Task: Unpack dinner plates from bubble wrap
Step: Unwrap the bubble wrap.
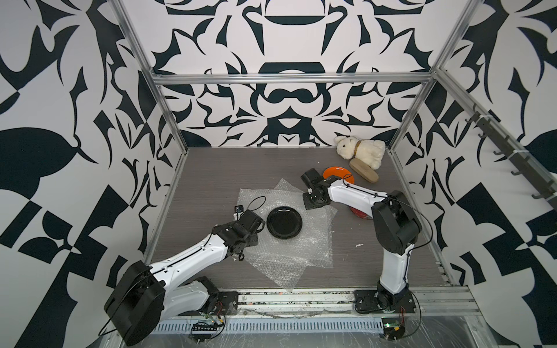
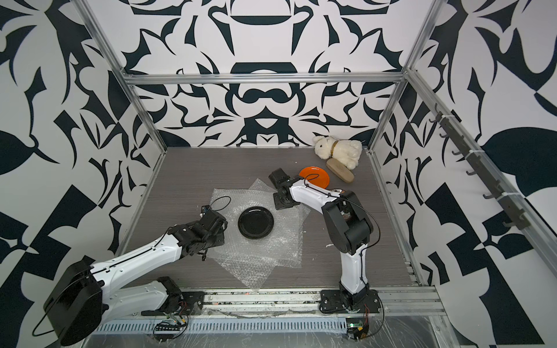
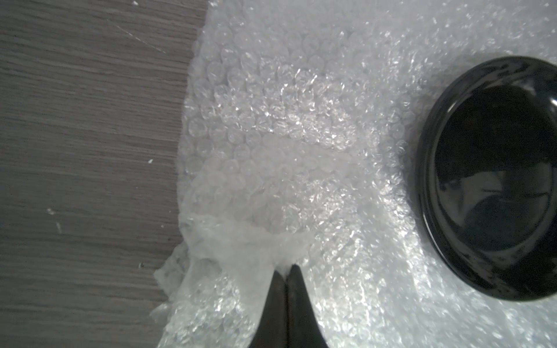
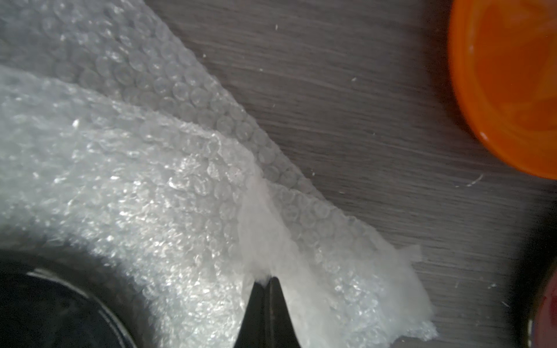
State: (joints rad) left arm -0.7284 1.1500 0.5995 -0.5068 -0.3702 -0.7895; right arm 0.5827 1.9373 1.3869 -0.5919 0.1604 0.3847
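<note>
Table (image 1: 211,180): a grey wood-grain surface that carries everything under inspection.

Bubble wrap (image 1: 289,250): several overlapping sheets lie spread flat at the centre. No plate is covered in any view.

Black plate (image 1: 284,222): it lies face up and bare on the sheets. I judge it unwrapped but not yet clear of its packing.

Orange plate (image 1: 335,172): it sits on bare table at far right, off the wrap, just beside the brush (image 1: 363,174) and near the plush rabbit (image 1: 361,149).

Red plate (image 1: 360,213): it is on the table at right, mostly hidden beneath the right arm in both top views.

Left gripper (image 3: 287,268): the jaws are pressed together, pinching the wrap's left edge, left of the black plate.

Right gripper (image 4: 268,280): the jaws are likewise pressed together on a thin fold at the wrap's far right edge, between the black and orange plates.

You hold opposite edges, probably to keep a sheet taut or to draw it away.

In the top views the wrists hide both sets of fingertips, so only the wrist views confirm that film is caught. Only the top views show the whole layout.
</note>
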